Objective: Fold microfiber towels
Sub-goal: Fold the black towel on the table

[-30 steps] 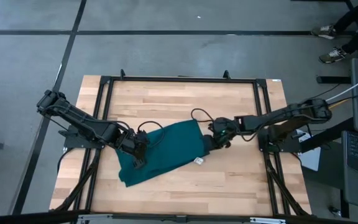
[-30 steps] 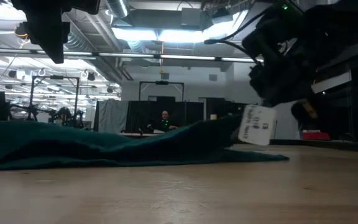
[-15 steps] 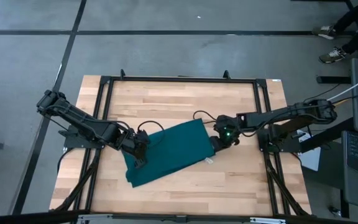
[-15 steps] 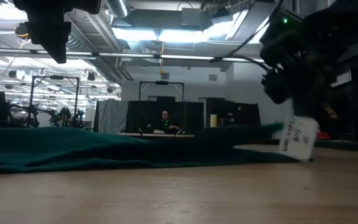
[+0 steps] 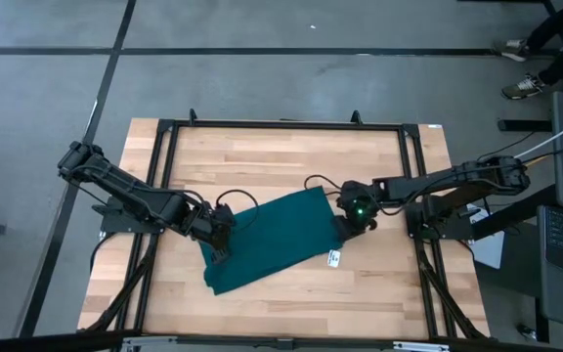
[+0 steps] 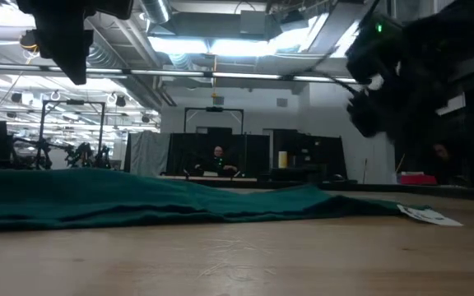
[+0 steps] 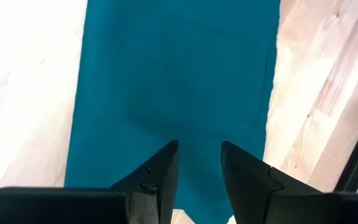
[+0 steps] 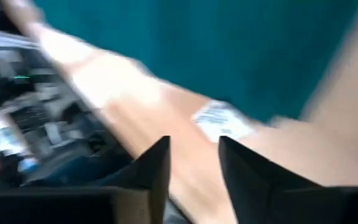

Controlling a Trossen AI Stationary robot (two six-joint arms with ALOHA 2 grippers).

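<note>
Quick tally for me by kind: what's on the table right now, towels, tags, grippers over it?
Teal-green towels: 1
White tags at the towel's edge: 1
Grippers over the table: 2, the left gripper and the right gripper, both open
Total: 4

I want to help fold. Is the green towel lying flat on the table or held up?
Lying flat. The towel rests on the table, its white tag on the wood; neither pincer holds it.

White tag [image 8: 221,120] print (blurred in wrist view) unreadable
</note>
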